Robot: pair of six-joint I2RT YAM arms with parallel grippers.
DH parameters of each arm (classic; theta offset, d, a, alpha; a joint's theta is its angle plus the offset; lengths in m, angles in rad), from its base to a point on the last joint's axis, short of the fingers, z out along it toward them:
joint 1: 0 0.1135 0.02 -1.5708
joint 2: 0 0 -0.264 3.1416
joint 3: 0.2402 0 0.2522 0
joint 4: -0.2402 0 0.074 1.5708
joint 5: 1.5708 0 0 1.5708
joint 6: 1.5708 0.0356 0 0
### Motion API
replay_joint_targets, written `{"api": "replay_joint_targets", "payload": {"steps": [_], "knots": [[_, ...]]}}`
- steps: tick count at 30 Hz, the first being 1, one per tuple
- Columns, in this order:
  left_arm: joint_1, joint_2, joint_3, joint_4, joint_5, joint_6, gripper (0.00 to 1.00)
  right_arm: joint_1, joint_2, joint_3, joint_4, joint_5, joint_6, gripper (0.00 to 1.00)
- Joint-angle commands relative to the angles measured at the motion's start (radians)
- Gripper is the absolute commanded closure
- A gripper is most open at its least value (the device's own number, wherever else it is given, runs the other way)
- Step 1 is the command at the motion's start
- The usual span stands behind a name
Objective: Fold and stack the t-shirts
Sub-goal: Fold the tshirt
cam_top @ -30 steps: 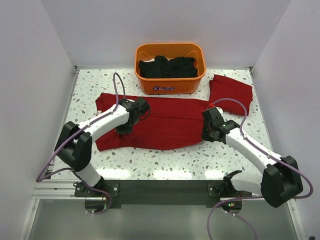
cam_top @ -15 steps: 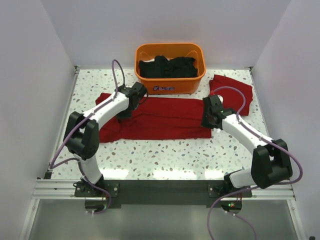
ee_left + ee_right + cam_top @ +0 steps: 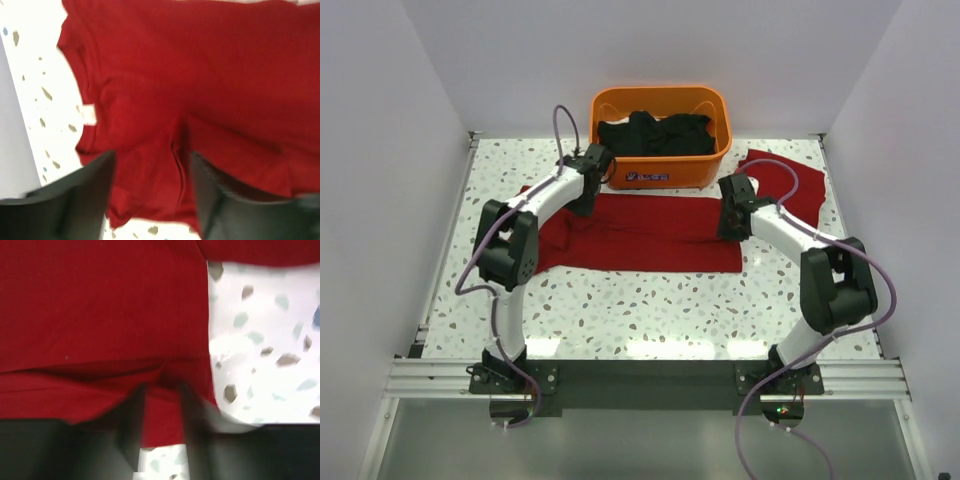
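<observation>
Dark-red cloth short-sleeved t-shirt [image 3: 650, 235] lies folded lengthwise, a long band across the white speckled surface [image 3: 650, 310], just in front of the orange rectangular plastic basket [image 3: 660, 178]. The basket holds crumpled black garments [image 3: 655, 135]. Second dark-red t-shirt [image 3: 790, 185], folded to a rough rectangle, sits at the far right of the surface beside the basket. Cannot tell whether it touches the band's right end.

Left claw [image 3: 150, 162] is over the band's far left edge, near the collar. It is released: fingers spread wide, cloth flat beneath, nothing pinched. Small white neck label [image 3: 89, 114] shows to its left.

Right claw [image 3: 161, 390] is low at the band's far right corner. Its fingers stand close together with a strip of red cloth between them. The view is blurred, so cannot tell whether the cloth is pinched or free.
</observation>
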Motion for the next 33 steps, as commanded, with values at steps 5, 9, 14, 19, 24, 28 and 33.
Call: {"api": "replay_joint_targets", "payload": {"steps": [5,9,14,19,24,28,33], "knots": [[0.101,0.052,0.198,-0.063,-0.046,-0.025,0.00,-0.010,0.019,0.089,0.007,0.042,-0.017,0.21],[0.099,-0.127,0.037,0.021,0.153,-0.065,0.00,0.007,-0.080,0.020,0.013,-0.050,-0.034,0.01],[0.092,-0.386,-0.296,0.156,0.327,-0.152,0.00,0.097,-0.157,-0.084,0.068,-0.122,-0.061,0.01],[0.075,-0.482,-0.484,0.274,0.490,-0.180,0.00,0.116,-0.067,-0.103,0.116,-0.164,-0.043,0.01],[0.072,-0.398,-0.489,0.260,0.479,-0.203,0.00,0.116,0.022,-0.077,0.127,-0.152,-0.046,0.01],[0.072,-0.350,-0.488,0.265,0.448,-0.218,0.06,0.116,0.064,-0.072,0.121,-0.132,-0.046,0.01],[0.073,-0.302,-0.469,0.259,0.407,-0.225,0.19,0.114,0.094,-0.077,0.099,-0.089,-0.026,0.01]]}}
